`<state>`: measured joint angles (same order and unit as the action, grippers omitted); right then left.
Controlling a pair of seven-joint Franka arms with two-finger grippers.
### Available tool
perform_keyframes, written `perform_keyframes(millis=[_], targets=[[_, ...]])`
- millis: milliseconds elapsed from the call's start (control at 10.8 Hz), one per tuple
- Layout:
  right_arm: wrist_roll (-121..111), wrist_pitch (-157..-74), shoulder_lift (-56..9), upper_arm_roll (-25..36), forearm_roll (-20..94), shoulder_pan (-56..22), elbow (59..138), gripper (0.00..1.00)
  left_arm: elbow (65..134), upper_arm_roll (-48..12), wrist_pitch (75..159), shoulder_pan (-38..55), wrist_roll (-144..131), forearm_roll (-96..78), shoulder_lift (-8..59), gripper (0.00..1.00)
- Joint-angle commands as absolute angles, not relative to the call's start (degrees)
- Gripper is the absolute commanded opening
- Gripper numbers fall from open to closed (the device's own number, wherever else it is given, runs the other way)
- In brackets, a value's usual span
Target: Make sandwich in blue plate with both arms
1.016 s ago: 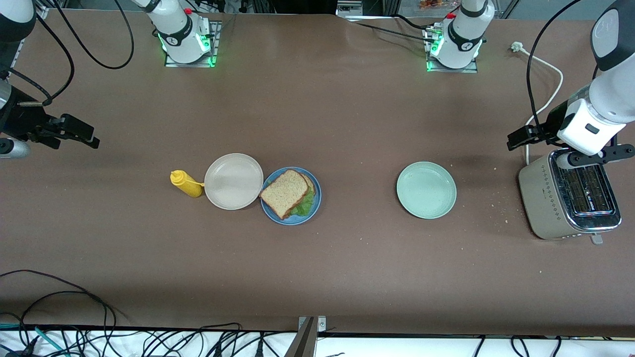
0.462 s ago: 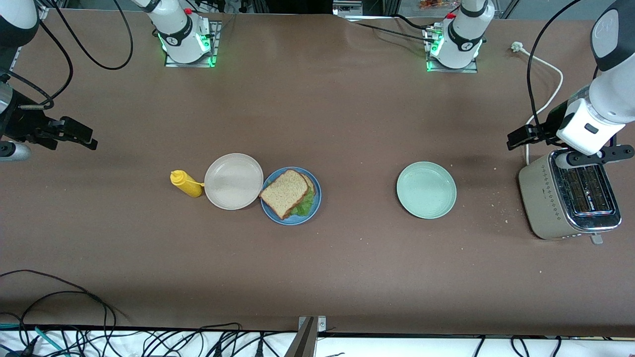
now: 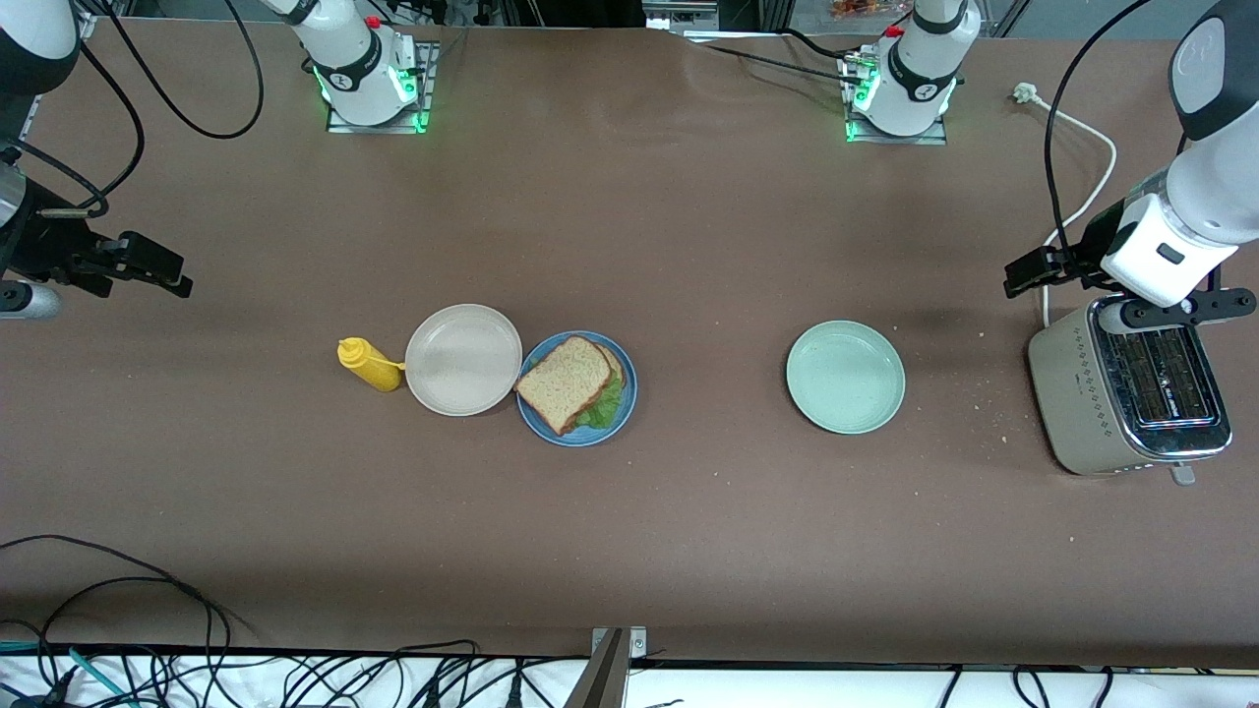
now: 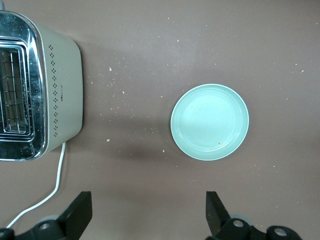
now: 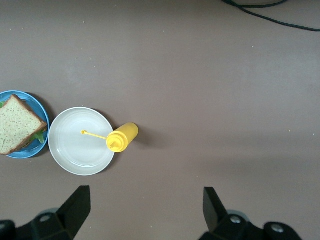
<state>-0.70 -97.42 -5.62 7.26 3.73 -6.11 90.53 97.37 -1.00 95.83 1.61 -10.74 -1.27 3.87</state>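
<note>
On the brown desk, toward the right arm's end, the sandwich lies in the blue plate: one brown slice on top, a second slice showing at its edge, and green lettuce sticking out on the side nearer the front camera. It sits well apart from both sets of fingers.

The right gripper hangs in the air over bare desk at the right arm's end, its fingers spread wide with nothing between them. In the right wrist view the sandwich sits at the picture's edge, away from the gap between the fingers.

The left gripper hangs over the desk just beside the toaster at the left arm's end, fingers likewise spread and empty. The mint-green plate lies between it and the sandwich.

Counted: one sandwich, three plates (one blue, one cream plate, one mint-green), one yellow squeeze bottle, one toaster with two slots. The cream plate touches the blue plate's rim, or very nearly; the front view does not settle it. The bottle stands upright beside the cream plate, its nozzle over the rim. Crumbs are scattered around the toaster and the mint-green plate.
</note>
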Motion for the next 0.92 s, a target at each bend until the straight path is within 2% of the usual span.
perform_keyframes(millis=[0, 832], targets=[[-0.61, -96.77, -5.71, 7.12, 3.08, -6.42, 89.82, 1.0, 97.38, -0.26, 96.15, 2.2, -9.14, -1.67, 3.43, 1.0], [-0.79, -96.68, -5.71, 7.12, 3.08, -6.42, 89.83, 1.0, 97.56, -0.26, 96.15, 2.46, -9.05, -1.58, 3.95, 1.0]])
